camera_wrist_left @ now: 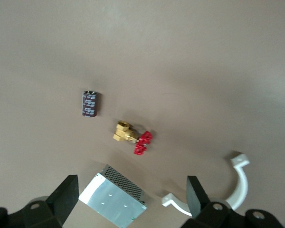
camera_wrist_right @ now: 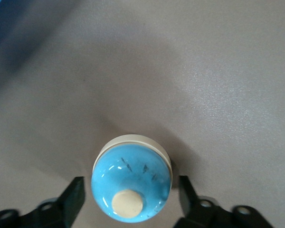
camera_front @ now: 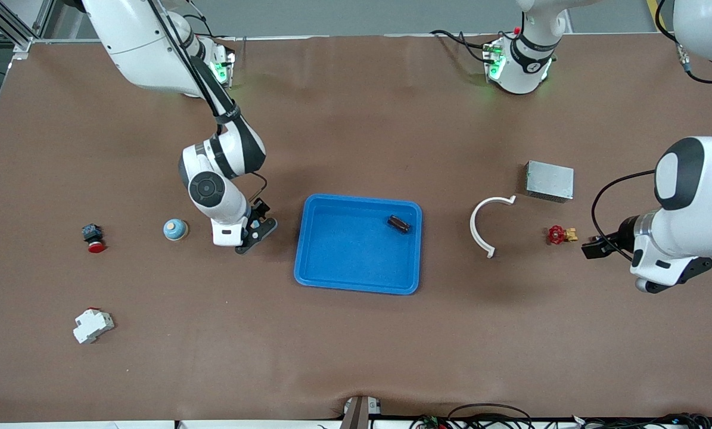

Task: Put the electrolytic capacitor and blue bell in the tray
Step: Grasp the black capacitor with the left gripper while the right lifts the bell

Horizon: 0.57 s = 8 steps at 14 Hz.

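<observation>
Reaching down from the top of the front view, the right arm bends at the elbow, its wrist lowered to the desk (camera_front: 356,357) between the blue bell (camera_front: 176,229) and the tray (camera_front: 357,288) at mid-frame. The right gripper (camera_wrist_right: 130,192) is open, fingers flanking the bell without contact. An electrolytic capacitor (camera_front: 399,224) lies in the tray. The left arm is moving, left gripper (camera_wrist_left: 133,197) open.

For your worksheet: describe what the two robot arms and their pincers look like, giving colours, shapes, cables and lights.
Both arms have glossy white rounded shells with black joint bands and round black caps. Each ends in a black two-fingered pincer, the right pincer and the left pincer. Thin black cables loop along both arms. Green lights glow at the bases.
</observation>
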Tool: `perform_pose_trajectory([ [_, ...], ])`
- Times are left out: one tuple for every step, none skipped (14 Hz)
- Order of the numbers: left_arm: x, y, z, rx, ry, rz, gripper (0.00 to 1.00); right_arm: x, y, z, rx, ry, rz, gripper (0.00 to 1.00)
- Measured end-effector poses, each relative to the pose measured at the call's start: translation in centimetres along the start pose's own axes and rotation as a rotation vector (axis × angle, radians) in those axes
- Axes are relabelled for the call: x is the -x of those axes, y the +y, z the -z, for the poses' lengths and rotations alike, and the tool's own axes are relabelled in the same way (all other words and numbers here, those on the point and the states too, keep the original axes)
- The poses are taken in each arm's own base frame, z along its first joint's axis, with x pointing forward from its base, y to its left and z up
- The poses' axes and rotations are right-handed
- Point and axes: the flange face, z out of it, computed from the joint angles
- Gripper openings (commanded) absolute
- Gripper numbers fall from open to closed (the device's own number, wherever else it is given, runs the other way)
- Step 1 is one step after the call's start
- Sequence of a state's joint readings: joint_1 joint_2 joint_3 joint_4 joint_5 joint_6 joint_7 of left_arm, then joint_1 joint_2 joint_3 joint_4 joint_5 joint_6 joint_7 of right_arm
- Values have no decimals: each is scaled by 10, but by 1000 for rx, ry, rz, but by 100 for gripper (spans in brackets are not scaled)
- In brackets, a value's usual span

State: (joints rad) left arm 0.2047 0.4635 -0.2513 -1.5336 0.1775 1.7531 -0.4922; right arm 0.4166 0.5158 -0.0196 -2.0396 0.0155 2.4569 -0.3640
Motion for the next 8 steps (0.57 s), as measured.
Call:
perform_pose_trajectory([
  [-4, -5, -18, 1, -10, -13, 100, 0, 0, 0, 0, 1, -1, 16],
  [-9, -10, -38, 8, -14, -25, 100, -1, 0, 2, 0, 3, -1, 14],
  [-14, -17, -57, 18, -14, -36, 100, -1, 0, 1, 0, 2, -1, 13],
  [-19, -24, -77, 30, -11, -42, 100, -1, 0, 1, 0, 2, -1, 12],
  [-22, -30, -95, 42, -4, -45, 100, -1, 0, 1, 0, 2, -1, 12],
  [-23, -36, -110, 50, 2, -50, 100, -1, 0, 2, 0, 2, -1, 12],
  [-24, -43, -122, 42, 9, -56, 100, -1, 0, 2, -3, -4, -2, 12],
  [-27, -53, -130, 16, 26, -66, 99, -2, 1, 5, -10, -16, -6, 12],
])
